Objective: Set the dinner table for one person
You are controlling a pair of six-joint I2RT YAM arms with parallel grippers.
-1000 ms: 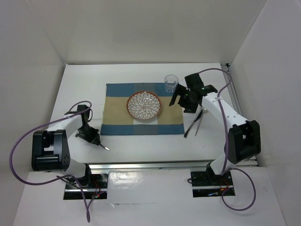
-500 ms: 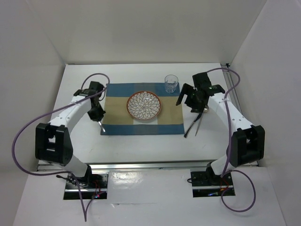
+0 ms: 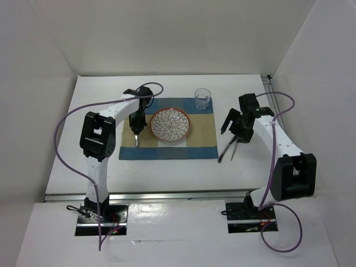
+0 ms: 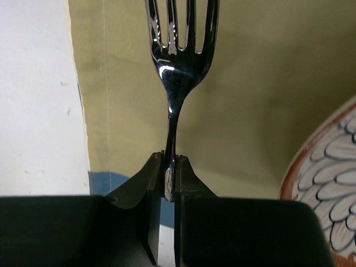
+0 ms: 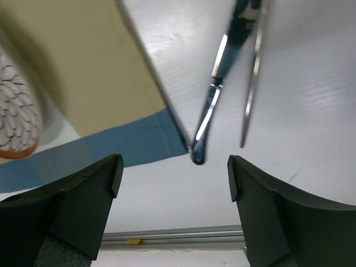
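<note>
The left gripper's (image 4: 169,167) jaws are clamped on the handle of a fork (image 4: 178,72), whose tines point away from the wrist over the tan part of the placemat (image 3: 200,146). Whether the fork touches the cloth cannot be told. From above, that gripper sits over the mat's left side, just left of the plate (image 3: 171,124), which lies at the mat's middle. The plate's patterned rim shows at the right edge of the left wrist view. The right gripper (image 5: 173,169) holds nothing, its jaws spread wide above bare table just past the mat's right edge. Below it lie a broader utensil (image 5: 213,108) and a thinner utensil (image 5: 253,83), side by side on the white surface right of the mat. The broader one's near tip ends just beside the mat's near right corner. A glass (image 3: 202,98) stands upright at the mat's far right corner. The table (image 3: 100,167) is the white top under all of this, filling the floor between the white walls, with its metal rail along the near edge by the arm bases.
</note>
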